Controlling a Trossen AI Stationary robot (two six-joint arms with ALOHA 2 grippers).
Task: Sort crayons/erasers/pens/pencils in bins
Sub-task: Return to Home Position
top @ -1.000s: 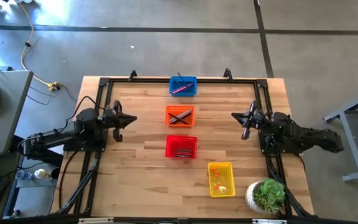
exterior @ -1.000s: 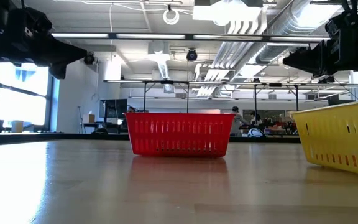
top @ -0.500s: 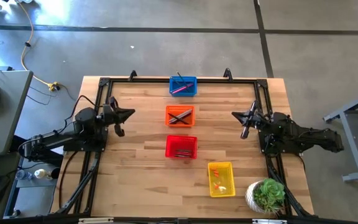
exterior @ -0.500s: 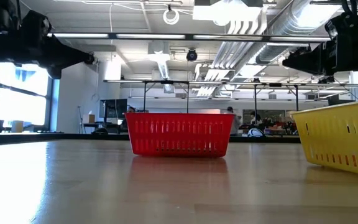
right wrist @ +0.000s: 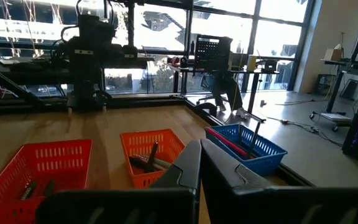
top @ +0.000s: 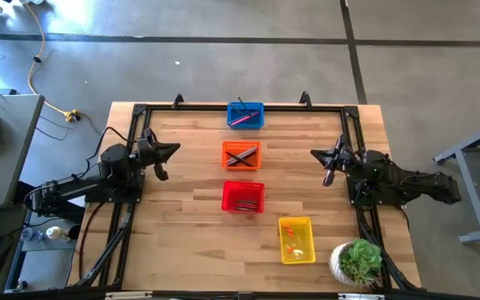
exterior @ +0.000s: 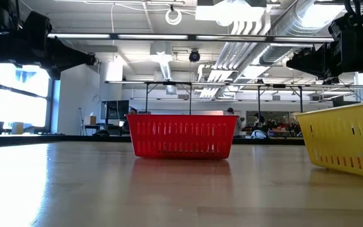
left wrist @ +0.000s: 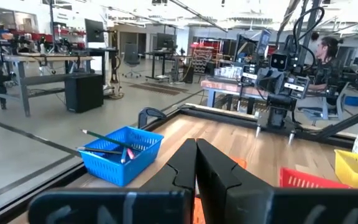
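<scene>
Both the left gripper (left wrist: 196, 149) and the right gripper (right wrist: 200, 149) hang pressed together and empty at the bench's (top: 182, 208) side edges, so the main risk is a low right-arm swing clipping the yellow bin (top: 296, 220) of orange erasers (top: 293, 247) near the front-right corner.

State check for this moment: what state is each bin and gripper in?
blue bin: holds pink pen, pencil
orange bin: holds crossed dark sticks
red bin: holds dark sticks
yellow bin: holds orange erasers
left gripper: shut, empty, raised
right gripper: shut, empty, raised
</scene>
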